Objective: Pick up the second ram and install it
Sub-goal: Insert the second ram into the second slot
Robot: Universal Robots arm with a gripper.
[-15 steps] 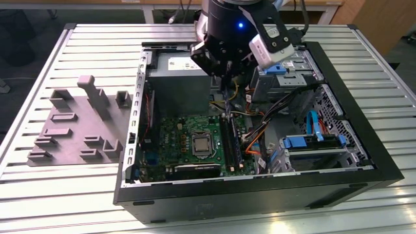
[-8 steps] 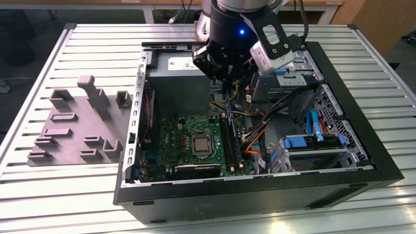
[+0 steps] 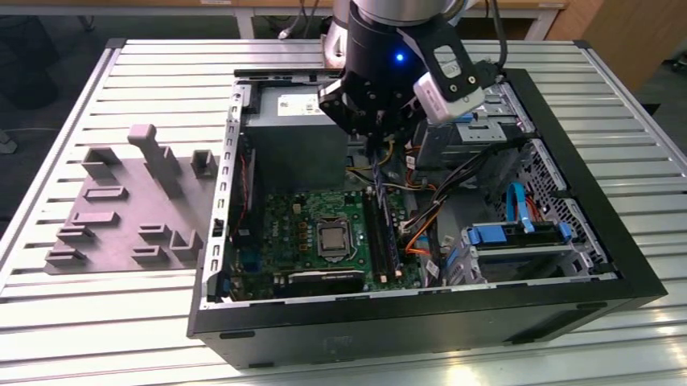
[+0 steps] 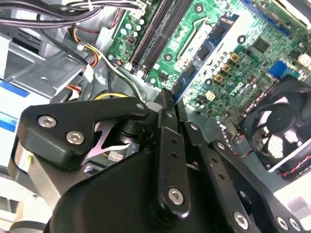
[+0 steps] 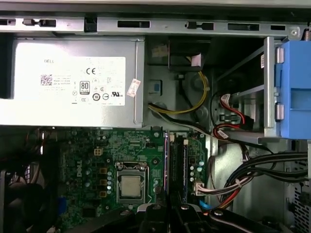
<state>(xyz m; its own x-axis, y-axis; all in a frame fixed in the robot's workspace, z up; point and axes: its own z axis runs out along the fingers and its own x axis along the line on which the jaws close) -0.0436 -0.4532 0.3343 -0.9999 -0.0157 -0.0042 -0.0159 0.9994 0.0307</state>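
Fingers (image 5: 153, 209): drawn in close, with only a thin gap between the pads. In the first wrist view a narrow dark strip runs out from that gap. I judge it to be the second ram (image 5: 169, 165), clamped edge-on. Its chip face shows in the second wrist view, so that identification is a sighting, not just a reading. The gripper (image 3: 376, 143) hangs inside the open computer case (image 3: 429, 330), pointing down over the motherboard (image 3: 290, 229) and clear of it.

Position of the stick: it runs lengthways along the black memory slots (image 5: 180, 165), just beside or over them. Which slot it lines up with I cannot tell. The processor socket (image 5: 130, 187) lies to one side of the slots, and the power supply (image 5: 73, 82) lies beyond their far end. The grey holder tray (image 3: 118, 209) stands outside the case on the exterior view's left, well apart from the arm.

Step in hand, by my reading: pick-up done, installation under way, stick not yet seated. Seating calls for the stick's lower edge square over a free slot, notch matched and latches open. The press should then be straight and even. The loose cables (image 5: 184, 104) near the slot ends are a snag risk.
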